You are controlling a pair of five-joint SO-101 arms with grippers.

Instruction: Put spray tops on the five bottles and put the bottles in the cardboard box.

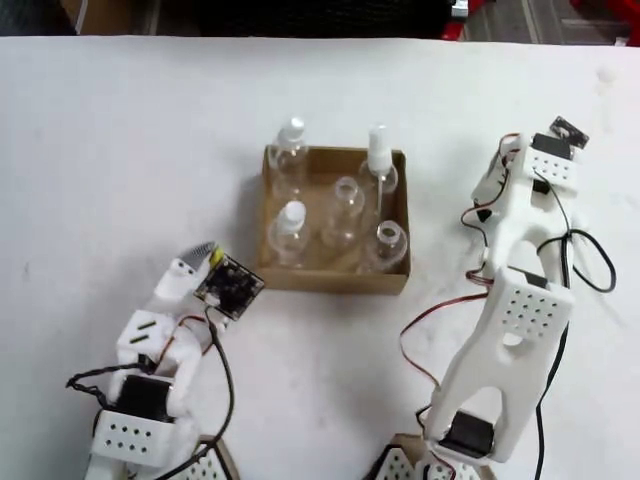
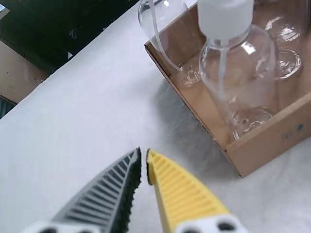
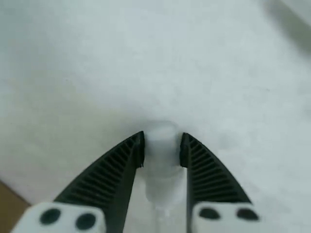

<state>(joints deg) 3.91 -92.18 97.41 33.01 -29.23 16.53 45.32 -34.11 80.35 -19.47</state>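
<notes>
I see the cardboard box (image 1: pixel 335 280) open mid-table with five clear bottles (image 1: pixel 345 200) upright inside. Three wear white spray tops (image 1: pixel 292 212), two are open-necked. Another spray top (image 3: pixel 162 145) is gripped between my right jaws.

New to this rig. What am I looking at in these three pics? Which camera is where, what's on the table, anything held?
Two small robot arms sit side by side at a white table. The high view looks down from a fixed camera; the other two come from a camera on each arm's wrist, looking along its fingers. A cardboard box holds five clear bottles: three wear fitted spray tops, two have open necks. The left gripper is shut and empty, near the box. The right gripper is shut on a loose spray top, bare table behind it.
</notes>
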